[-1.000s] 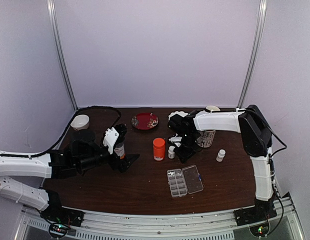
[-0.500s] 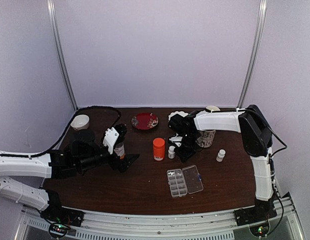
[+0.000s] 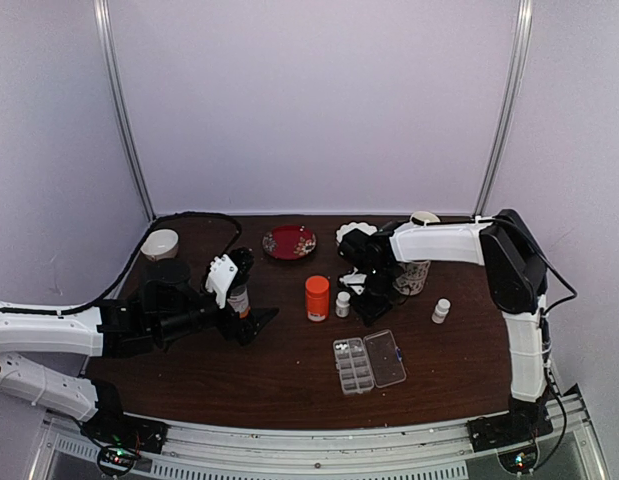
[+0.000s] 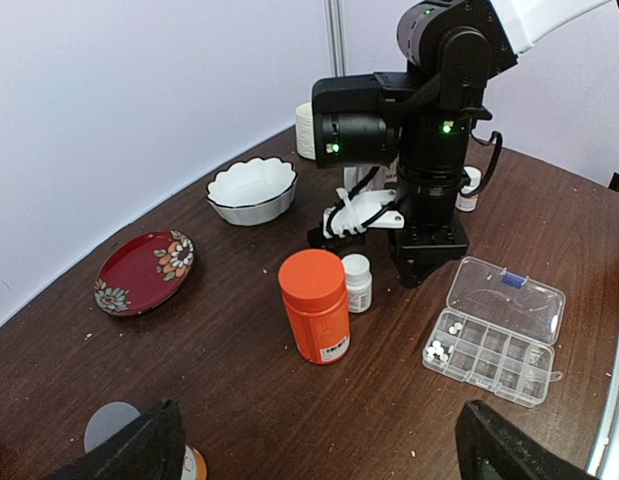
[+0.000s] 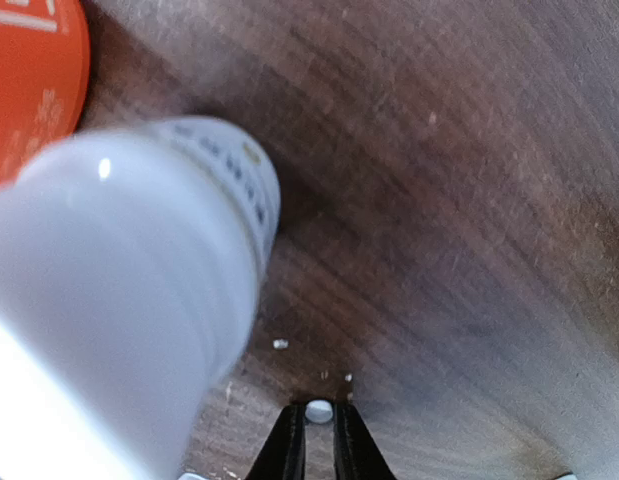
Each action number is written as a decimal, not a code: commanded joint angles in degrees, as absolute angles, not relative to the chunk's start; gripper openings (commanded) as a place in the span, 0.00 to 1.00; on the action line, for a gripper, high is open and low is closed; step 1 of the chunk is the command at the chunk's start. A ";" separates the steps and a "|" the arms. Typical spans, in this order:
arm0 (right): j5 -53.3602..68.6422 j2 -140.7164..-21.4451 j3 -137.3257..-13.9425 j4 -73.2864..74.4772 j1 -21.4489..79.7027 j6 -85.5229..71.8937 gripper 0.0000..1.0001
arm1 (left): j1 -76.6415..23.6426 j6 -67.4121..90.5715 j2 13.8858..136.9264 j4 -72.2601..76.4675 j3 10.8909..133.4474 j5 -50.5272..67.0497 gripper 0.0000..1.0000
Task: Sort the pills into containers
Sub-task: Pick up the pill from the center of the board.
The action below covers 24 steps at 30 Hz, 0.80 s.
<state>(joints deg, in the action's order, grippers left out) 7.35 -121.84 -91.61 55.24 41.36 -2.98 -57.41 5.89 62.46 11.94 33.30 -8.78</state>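
Pill [image 5: 318, 409]: round, white, pinched in right hand [image 5: 318, 428] | left hand [image 4: 324, 455] splayed | wood-grain table [image 5: 469, 200]

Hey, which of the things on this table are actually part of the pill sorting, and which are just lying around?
Part of the job:
- pill box
- pills already in it
- pill pinched by the right gripper

Lying about:
- orange bottle
- small white bottle beside it
- second white bottle
- grey-capped bottle
- red plate
- white bowl
- mug
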 commanded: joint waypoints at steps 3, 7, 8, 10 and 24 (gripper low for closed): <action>7.10 -115.87 -88.65 55.46 41.60 -3.63 0.12 | -57.04 5.41 62.67 13.32 33.13 -8.96 0.98; 7.47 -112.88 -86.50 54.87 42.63 -4.25 0.12 | -57.02 5.45 62.65 13.43 33.17 -8.83 0.98; 7.59 -112.17 -86.05 54.70 42.82 -4.40 0.12 | -57.08 5.48 62.61 13.44 33.17 -8.75 0.98; 7.87 -111.29 -85.49 54.74 43.25 -4.64 0.12 | -57.04 5.54 62.73 13.53 33.22 -8.71 0.98; 6.67 -116.89 -90.21 54.93 42.84 -4.02 0.22 | -57.04 5.45 62.51 12.83 33.36 -8.84 0.98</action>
